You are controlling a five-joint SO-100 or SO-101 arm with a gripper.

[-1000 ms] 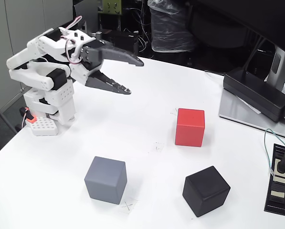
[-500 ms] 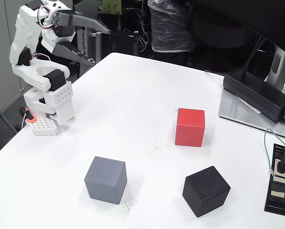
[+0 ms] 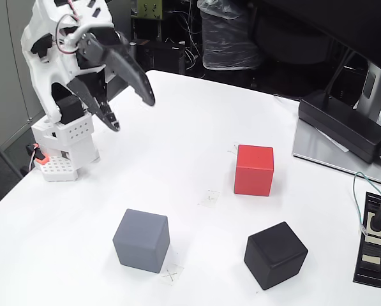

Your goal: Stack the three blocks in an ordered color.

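Fixed view shows the white table (image 3: 177,146) with the arm at its far left, where the gripper (image 3: 131,113) has swung back down from its raised, folded pose of a moment ago and now points at the tabletop, jaws spread wide and empty. The three cubes have not moved: the grey block (image 3: 141,240) front left, the black block (image 3: 275,255) front right, the red block (image 3: 254,169) behind them, all well apart. No stacking is done yet, and this looks like the first reach.

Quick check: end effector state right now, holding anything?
End effector: open, fingers spread apart, holding nothing; it hangs above the table near the arm's base, apart from the three blocks.
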